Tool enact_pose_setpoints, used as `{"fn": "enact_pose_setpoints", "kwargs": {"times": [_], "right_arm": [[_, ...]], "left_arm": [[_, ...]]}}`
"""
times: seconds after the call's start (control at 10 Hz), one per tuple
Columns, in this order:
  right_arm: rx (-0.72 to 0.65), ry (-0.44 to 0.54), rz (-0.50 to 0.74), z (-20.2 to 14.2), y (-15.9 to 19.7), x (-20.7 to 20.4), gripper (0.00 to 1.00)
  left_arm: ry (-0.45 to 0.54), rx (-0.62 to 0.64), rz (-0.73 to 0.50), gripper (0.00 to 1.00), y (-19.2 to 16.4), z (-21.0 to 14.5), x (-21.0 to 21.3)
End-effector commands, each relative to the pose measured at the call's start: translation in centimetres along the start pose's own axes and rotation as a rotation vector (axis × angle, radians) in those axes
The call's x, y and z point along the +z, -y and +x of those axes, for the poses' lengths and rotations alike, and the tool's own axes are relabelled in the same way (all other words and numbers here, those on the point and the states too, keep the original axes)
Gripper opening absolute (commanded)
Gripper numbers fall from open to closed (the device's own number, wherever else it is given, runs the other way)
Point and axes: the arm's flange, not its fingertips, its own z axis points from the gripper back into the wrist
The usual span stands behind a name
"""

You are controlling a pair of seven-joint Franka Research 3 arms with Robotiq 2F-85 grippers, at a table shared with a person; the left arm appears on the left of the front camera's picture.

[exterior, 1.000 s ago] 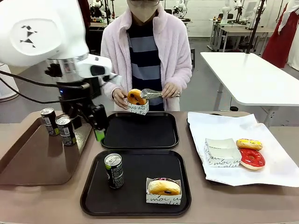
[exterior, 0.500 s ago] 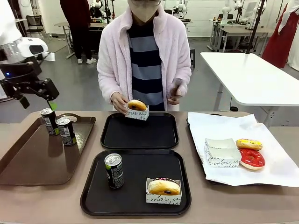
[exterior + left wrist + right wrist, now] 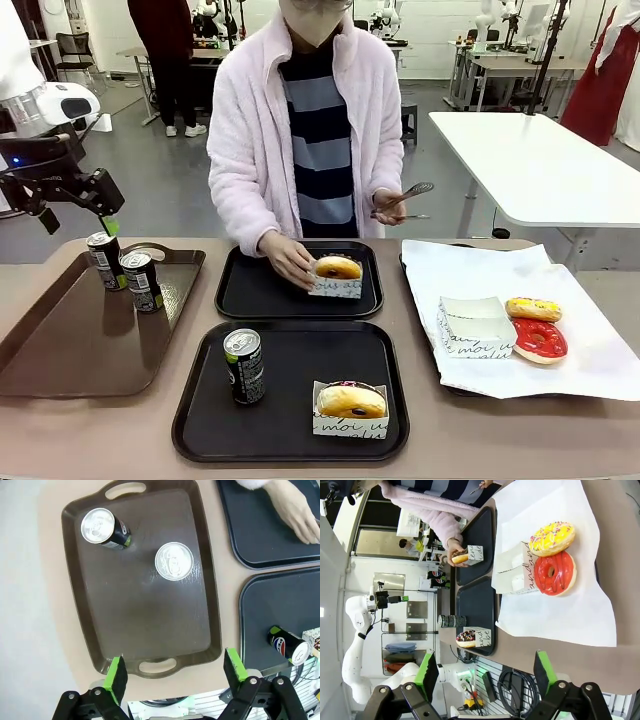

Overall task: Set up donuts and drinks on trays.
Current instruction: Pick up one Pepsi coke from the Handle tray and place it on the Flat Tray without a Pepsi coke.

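Two black trays lie mid-table. On the near tray [image 3: 290,425] stand a dark can [image 3: 244,365] and a sleeved donut [image 3: 350,402]. A person's hand [image 3: 290,262] holds a second sleeved donut [image 3: 337,270] on the far tray [image 3: 260,290]. Their other hand grips tongs [image 3: 405,195]. Two more cans [image 3: 103,260] [image 3: 141,280] stand on the brown tray; from above they are silver tops [image 3: 105,527] [image 3: 173,561]. My left gripper [image 3: 78,222] hangs open, high above that tray's far left. My right gripper [image 3: 482,672] is open, looking over the yellow donut [image 3: 551,537] and red donut [image 3: 554,573].
The glossy brown tray [image 3: 70,350] with handles takes up the table's left. At the right, a white paper-lined tray [image 3: 590,370] carries a red-iced donut [image 3: 540,340], a yellow one [image 3: 533,308] and spare paper sleeves [image 3: 475,325].
My left arm has pulled back from above the brown tray's far right corner to the upper left and stays there. The person has lowered the donut onto the far black tray.
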Motion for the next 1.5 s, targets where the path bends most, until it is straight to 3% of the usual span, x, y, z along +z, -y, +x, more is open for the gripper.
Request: {"fn": "enact_pose_setpoints", "kwargs": {"times": [0.0,0.2,0.5,0.8,1.4], "right_arm": [[0.017,0.017,0.030,0.3,0.0,0.0,1.00],[0.017,0.017,0.030,0.3,0.0,0.0,1.00],[0.017,0.017,0.030,0.3,0.0,0.0,1.00],[0.017,0.017,0.030,0.3,0.0,0.0,1.00],[0.017,0.017,0.030,0.3,0.0,0.0,1.00]], "left_arm": [[0.002,-0.015,-0.001,1.00,-0.1,-0.1,0.3],[0.000,0.000,0.000,1.00,0.0,0.0,0.0],[-0.061,0.115,-0.005,1.00,0.3,5.4,-5.5],[-0.059,0.162,0.005,1.00,1.3,8.0,-9.1],[-0.083,0.140,0.071,1.00,1.5,7.8,-13.7]]}}
